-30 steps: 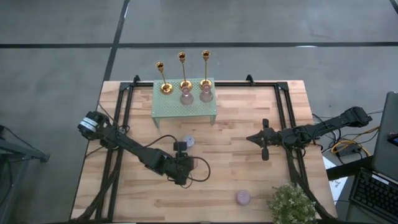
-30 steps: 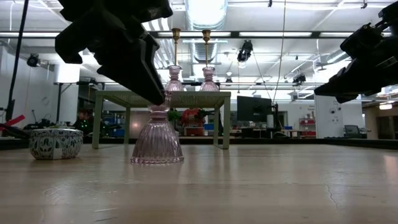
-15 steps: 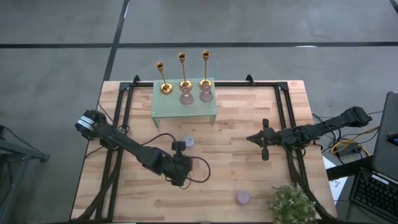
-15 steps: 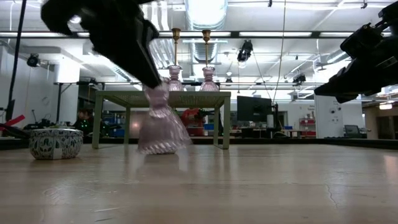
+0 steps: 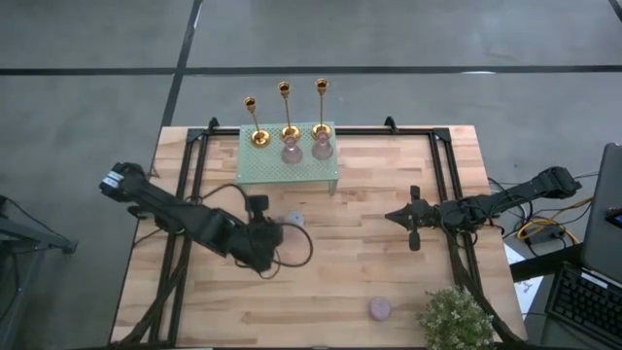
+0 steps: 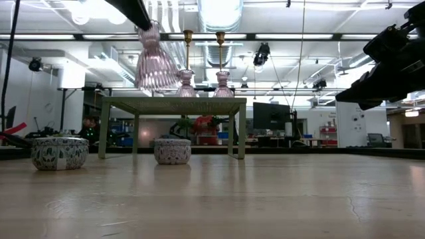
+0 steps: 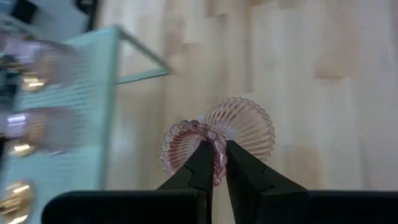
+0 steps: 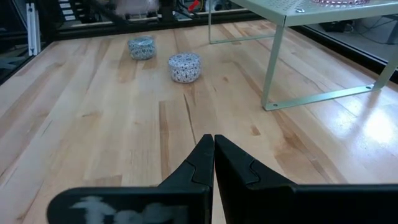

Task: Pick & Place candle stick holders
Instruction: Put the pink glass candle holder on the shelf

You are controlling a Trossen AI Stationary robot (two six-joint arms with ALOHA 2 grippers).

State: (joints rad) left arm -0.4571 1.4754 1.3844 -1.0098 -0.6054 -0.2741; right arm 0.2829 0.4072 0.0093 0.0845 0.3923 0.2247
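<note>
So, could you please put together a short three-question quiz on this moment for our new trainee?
1. True or false: the pink glass holder in the left gripper is resting on the table.
2. How many pink glass holders stand on the green rack? A) one B) two C) three
3. Fill in: the right gripper hovers over the table with its fingers ____.

Key
1. False: the low view shows it lifted well clear of the table, gripped by the left gripper.
2. B: two stand on the rack beside the gold candlesticks.
3. Shut, and holding nothing.
</note>
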